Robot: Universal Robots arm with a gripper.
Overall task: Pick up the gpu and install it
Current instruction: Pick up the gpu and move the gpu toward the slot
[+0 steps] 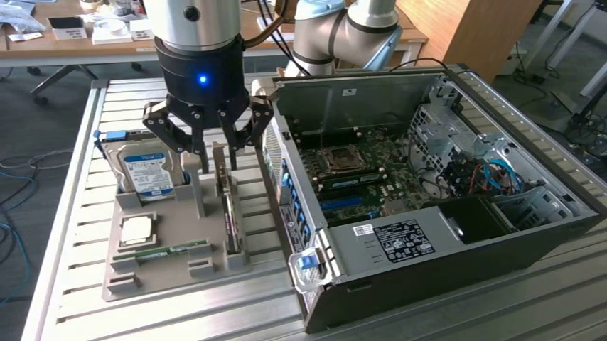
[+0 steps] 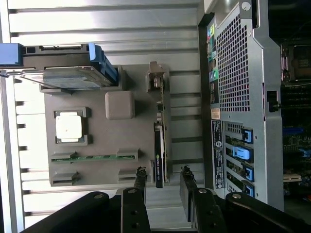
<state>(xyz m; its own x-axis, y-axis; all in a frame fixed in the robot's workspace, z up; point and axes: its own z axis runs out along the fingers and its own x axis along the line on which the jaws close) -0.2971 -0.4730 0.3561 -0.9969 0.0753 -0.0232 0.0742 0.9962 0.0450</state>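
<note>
The gpu (image 1: 229,213) stands on edge in a slot of the grey parts tray (image 1: 156,273), its silver bracket end toward the back. My gripper (image 1: 215,153) hangs half open above the card's front part, one finger on each side of the card and apart from it. From the wrist, the gpu (image 2: 159,145) is a thin dark strip running straight toward the gap of my gripper (image 2: 163,187), whose black fingertips (image 2: 141,182) stand apart on both sides. To the exterior view's right the open computer case (image 1: 531,234) lies with its motherboard (image 1: 365,170) exposed.
The tray also holds a hard drive (image 1: 147,174) with a blue-white label, a square processor (image 1: 138,227) and a narrow memory stick (image 1: 170,250). The case's perforated rear panel (image 2: 235,82) stands close beside the tray. Everything rests on a ribbed aluminium table (image 1: 76,213).
</note>
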